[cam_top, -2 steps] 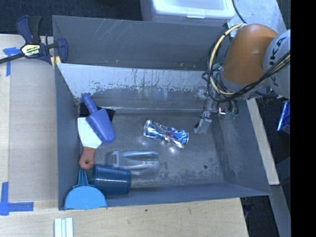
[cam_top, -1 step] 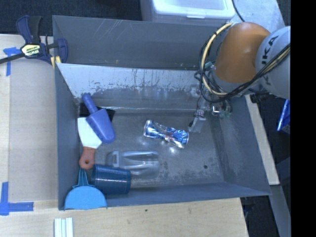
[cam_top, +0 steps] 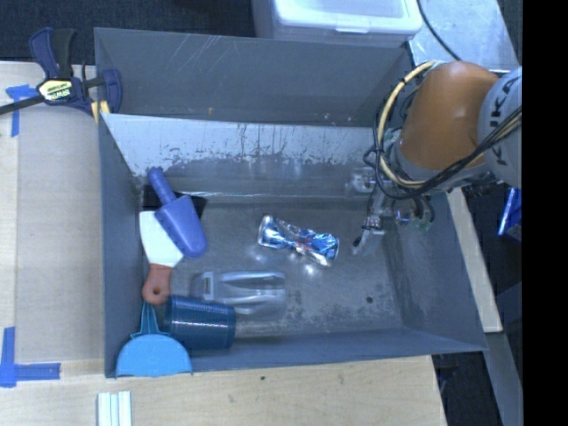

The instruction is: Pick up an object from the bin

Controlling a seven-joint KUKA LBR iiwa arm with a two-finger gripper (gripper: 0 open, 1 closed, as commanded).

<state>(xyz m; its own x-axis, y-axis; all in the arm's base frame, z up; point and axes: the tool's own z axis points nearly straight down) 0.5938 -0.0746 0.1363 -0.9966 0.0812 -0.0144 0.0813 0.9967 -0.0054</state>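
Note:
My gripper (cam_top: pixel 364 236) hangs low at the right side of the bin floor, under the orange cover of the wrist. Nearest to it is a crumpled shiny foil wrapper (cam_top: pixel 298 240), blue and silver, lying just to its left in the middle of the bin, a small gap apart. Nothing shows in the gripper. A clear plastic piece (cam_top: pixel 248 291) lies flat further left, toward the front.
Along the left wall lie a blue scoop (cam_top: pixel 177 217) over a scraper with a white blade and a brown-orange handle (cam_top: pixel 156 285), a dark blue ribbed cup (cam_top: pixel 201 323) on its side and a light blue dustpan (cam_top: pixel 153 358) in the front left corner.

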